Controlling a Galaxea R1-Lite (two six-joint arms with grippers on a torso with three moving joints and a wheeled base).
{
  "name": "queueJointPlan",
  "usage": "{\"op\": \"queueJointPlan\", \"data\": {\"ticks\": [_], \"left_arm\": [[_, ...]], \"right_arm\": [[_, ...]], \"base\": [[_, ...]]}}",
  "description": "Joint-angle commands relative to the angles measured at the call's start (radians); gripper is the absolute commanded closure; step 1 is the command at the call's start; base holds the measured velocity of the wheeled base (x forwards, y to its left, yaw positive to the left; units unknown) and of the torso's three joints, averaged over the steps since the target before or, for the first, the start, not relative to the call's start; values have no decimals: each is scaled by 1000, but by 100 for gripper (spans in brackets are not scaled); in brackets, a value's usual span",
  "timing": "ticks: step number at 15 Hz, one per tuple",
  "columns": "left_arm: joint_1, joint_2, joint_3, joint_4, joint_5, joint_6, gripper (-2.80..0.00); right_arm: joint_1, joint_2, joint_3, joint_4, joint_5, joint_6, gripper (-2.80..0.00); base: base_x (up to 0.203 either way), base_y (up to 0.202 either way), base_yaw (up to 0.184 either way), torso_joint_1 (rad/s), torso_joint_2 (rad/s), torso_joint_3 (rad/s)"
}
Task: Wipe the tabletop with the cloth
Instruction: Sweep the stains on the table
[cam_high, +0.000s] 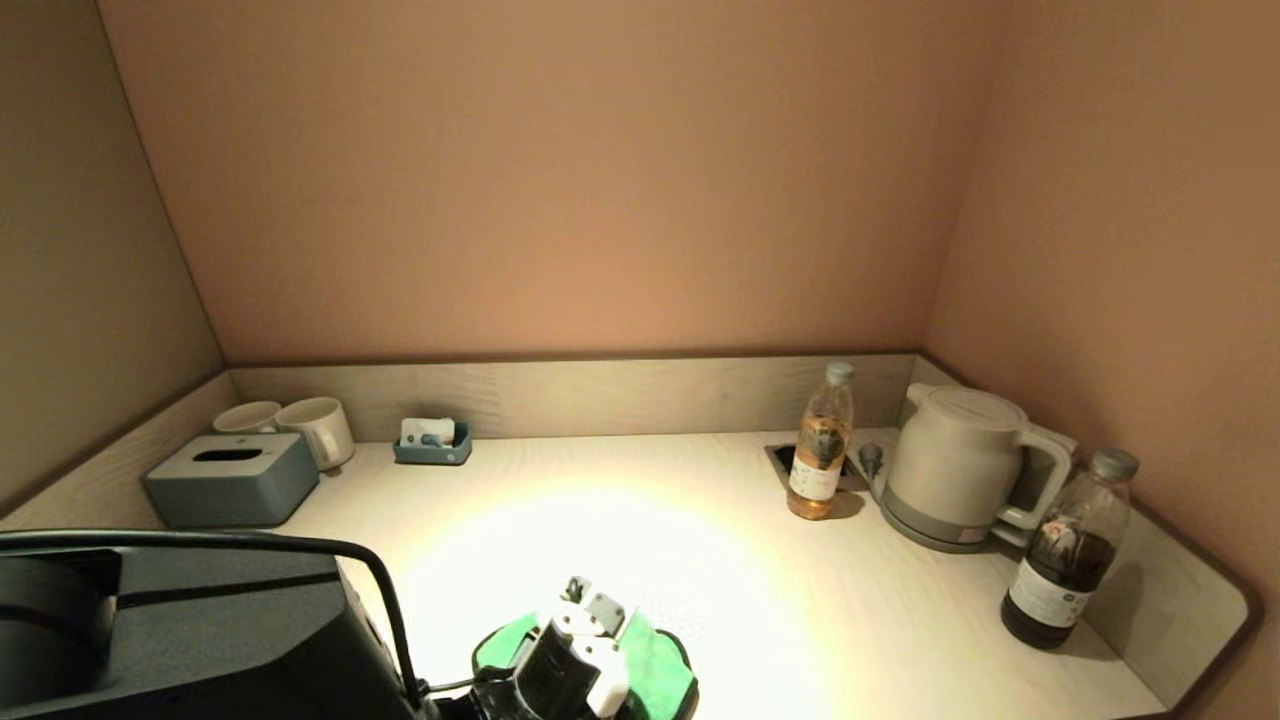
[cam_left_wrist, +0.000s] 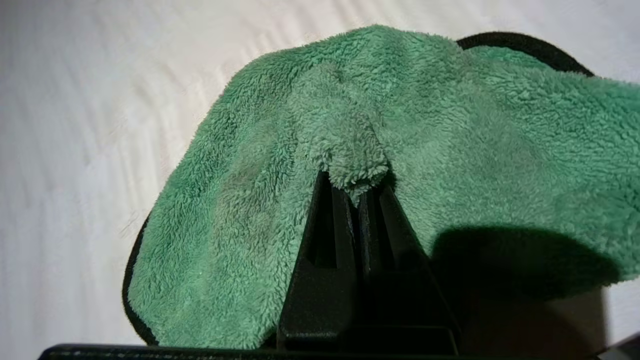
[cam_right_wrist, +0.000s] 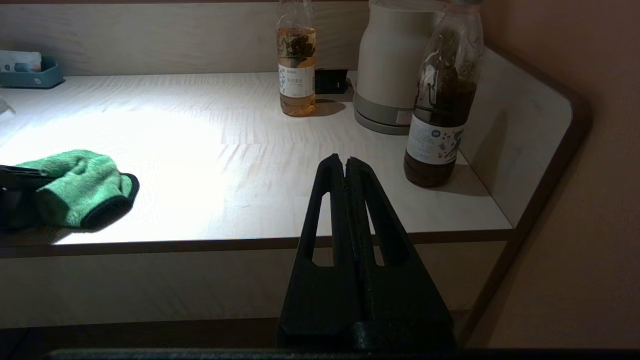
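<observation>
Cloth (cam_left_wrist: 280, 165) — soft, light terry — sits at the tabletop's (cam_high: 700, 520) front edge; left gripper (cam_left_wrist: 357, 192) pinches a central fold; right gripper (cam_right_wrist: 346, 165) closed, empty, off the front edge.

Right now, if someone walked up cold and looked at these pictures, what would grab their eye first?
Likely the green cloth at the near edge of the tabletop, pinched by the left gripper in a bright pool of light. Next, the right side: a white kettle by the back wall, an amber bottle to its left, and a dark bottle nearer. The right gripper waits shut in front of the table's front edge.
</observation>
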Motion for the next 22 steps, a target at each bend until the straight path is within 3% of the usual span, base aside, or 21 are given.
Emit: {"op": "queueJointPlan", "data": {"ticks": [1, 4, 7, 11, 17, 22], "left_arm": [[-19, 67, -103, -8, 1, 44, 0], [-17, 89, -135, 0, 0, 68, 0], [19, 162, -356, 53, 6, 98, 0], [162, 225, -474, 90, 19, 106, 0], [268, 208, -349, 76, 72, 101, 0], [286, 88, -77, 0, 114, 82, 0]], "right_arm": [[0, 1, 0, -1, 0, 0, 0], [1, 1, 0, -1, 0, 0, 0], [1, 1, 0, -1, 0, 0, 0], [1, 1, 0, -1, 0, 0, 0], [1, 1, 0, -1, 0, 0, 0], [1, 1, 0, -1, 0, 0, 0]], "base": [[0, 0, 0, 0, 0, 0], [0, 0, 0, 0, 0, 0], [0, 0, 0, 0, 0, 0], [0, 0, 0, 0, 0, 0], [0, 0, 0, 0, 0, 0], [0, 0, 0, 0, 0, 0]]}}
